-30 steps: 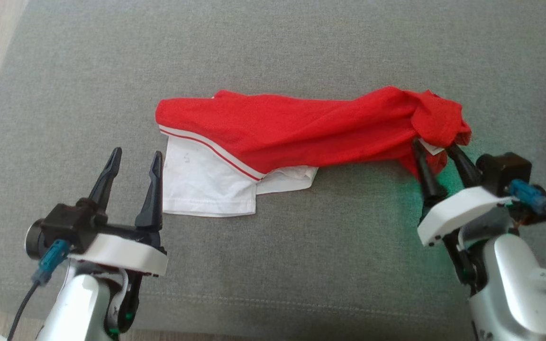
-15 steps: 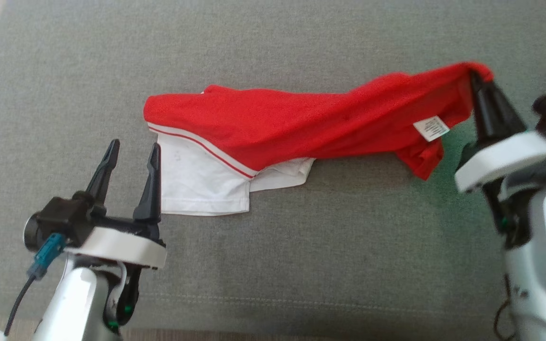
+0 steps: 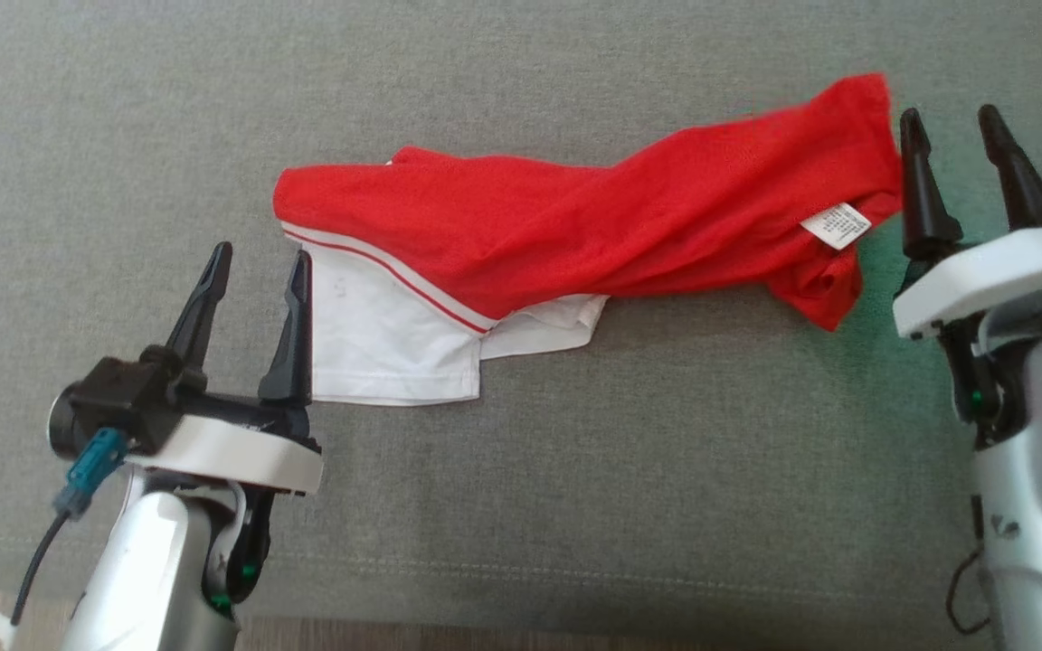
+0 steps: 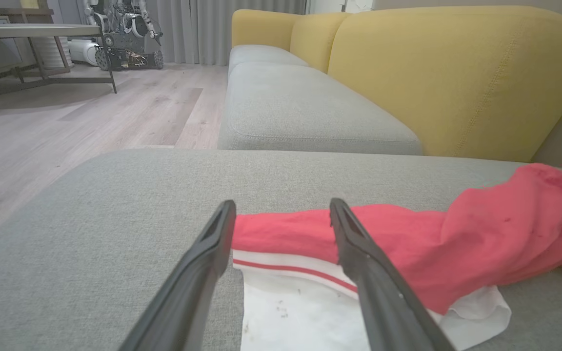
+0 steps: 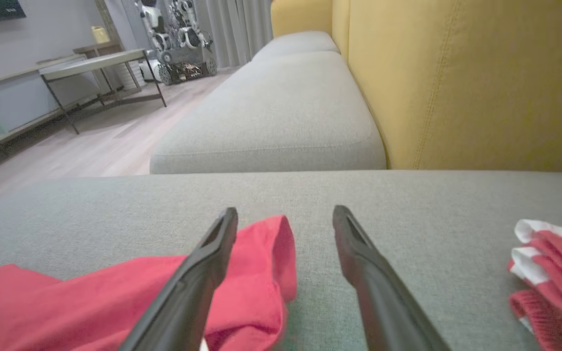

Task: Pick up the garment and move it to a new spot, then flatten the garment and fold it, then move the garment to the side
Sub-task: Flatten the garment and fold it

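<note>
Grey sofa cushion [image 3: 575,506] seen from above, both my grippers over it.

L gripper [image 3: 262,253]: fingers spread apart, nothing betw them. It hovers at the near-left corner of the garment [image 3: 593,226]. In head view its right-hand finger overlaps the left edge of the white part; I can't tell if it touches. In L wrist view the red hem w/ a white stripe lies just ahead of the fingertips and betw them. The white part sits below that, and the red bulk runs off to this gripper's right.

R gripper [image 3: 949,112]: fingers spread apart, empty. The garment's red end lies just to its left, right beside the left-hand finger; contact or not, can't tell. In R wrist view a red corner sits betw the fingers, nearer the left one, w/ the rest trailing off left behind that finger. A white care label [image 3: 836,225] faces up near that end, below-left of the R fingertips.

The garment is red & white, loosely bunched in a long band on the cushion betw the two grippers, not flat.

A second red/white bundle [image 5: 554,258] lies on the cushion to the R gripper's right, apart from it. A yellow backrest [image 5: 456,83] rises beyond the fingertips.
</note>
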Available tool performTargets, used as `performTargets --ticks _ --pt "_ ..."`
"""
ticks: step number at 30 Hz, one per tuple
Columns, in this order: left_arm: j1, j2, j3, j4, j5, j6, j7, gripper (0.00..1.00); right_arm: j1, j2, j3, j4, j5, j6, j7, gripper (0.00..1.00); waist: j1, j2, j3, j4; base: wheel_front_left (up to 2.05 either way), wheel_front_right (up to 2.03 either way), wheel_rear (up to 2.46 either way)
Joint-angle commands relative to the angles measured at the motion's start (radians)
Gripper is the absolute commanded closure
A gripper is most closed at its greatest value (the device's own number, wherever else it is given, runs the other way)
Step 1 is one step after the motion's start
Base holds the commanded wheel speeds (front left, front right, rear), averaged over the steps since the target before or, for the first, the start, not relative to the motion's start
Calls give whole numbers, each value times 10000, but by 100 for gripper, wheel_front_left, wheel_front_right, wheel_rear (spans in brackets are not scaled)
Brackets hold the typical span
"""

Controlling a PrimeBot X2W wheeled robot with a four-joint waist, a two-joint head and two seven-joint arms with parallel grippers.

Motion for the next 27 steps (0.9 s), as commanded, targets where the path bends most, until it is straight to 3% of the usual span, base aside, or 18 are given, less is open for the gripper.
performTargets --ticks 1,13,27 --pt "-189 112 483 -270 174 -35 -91 0 331 145 172 -690 -188 -7 -287 0 -1 0 -105 -70 0 0 0" --pt "376 149 841 -220 272 30 -91 0 3075 770 403 -3287 -1071 -7 -238 0 -1 0 -829 -478 0 0 0" --pt "1159 270 819 -316 306 288 26 0 4643 899 448 -4121 -951 -7 198 0 -1 0 -1662 -712 0 0 0"
